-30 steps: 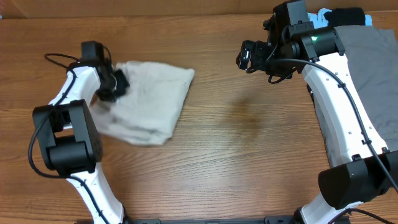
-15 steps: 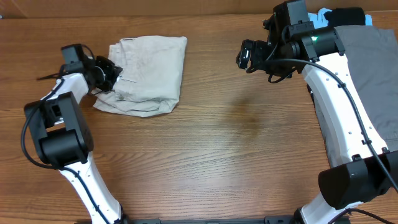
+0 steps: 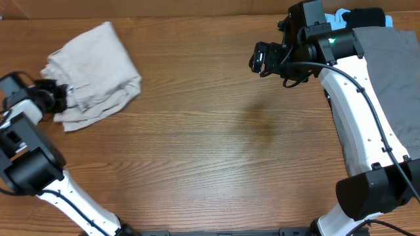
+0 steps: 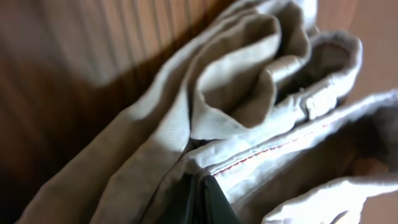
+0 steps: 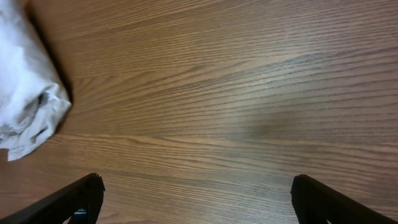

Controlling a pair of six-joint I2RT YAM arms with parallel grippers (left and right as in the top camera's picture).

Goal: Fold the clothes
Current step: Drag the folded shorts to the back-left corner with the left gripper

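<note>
Now the folded clothes (image 3: 92, 72) have been dragged leftward into the far left corner of the tabletop (image 3: 230, 151), turned and slightly rumpled. The left gripper (image 3: 56, 99) has its jaws pinched on the fabric's edge. The right gripper (image 3: 262, 60) has not moved and hangs near the far edge, jaws apart. Folding looks finished, and this reads as setting the bundle aside.

The light beige khaki garment (image 3: 92, 73) lies as a rumpled, multi-layer folded bundle, seams exposed, at 10 o'clock in the overhead view.
</note>
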